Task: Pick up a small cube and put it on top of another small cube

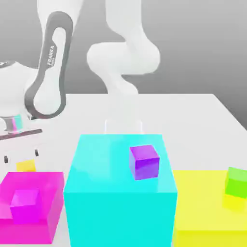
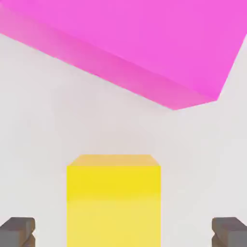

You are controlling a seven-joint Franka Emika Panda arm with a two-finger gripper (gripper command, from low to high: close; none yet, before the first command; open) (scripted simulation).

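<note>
The small yellow-orange cube (image 1: 26, 166) rests on the white table at the exterior view's left, just behind the big magenta block (image 1: 43, 185). My gripper (image 1: 21, 157) hangs directly over it, open. In the hand view the yellow cube (image 2: 113, 200) lies between my two dark fingertips (image 2: 17, 231), with wide gaps on both sides, and nothing is held. The small green cube (image 1: 236, 181) sits on top of another small yellow cube on the big yellow block (image 1: 202, 212) at the exterior view's right.
A big cyan block (image 1: 111, 193) stands in the middle with a small purple cube (image 1: 144, 161) on it. A small magenta cube (image 1: 25, 203) sits on the big magenta block (image 2: 144, 43), which lies close beside the yellow cube. The white table (image 1: 193, 116) stretches behind.
</note>
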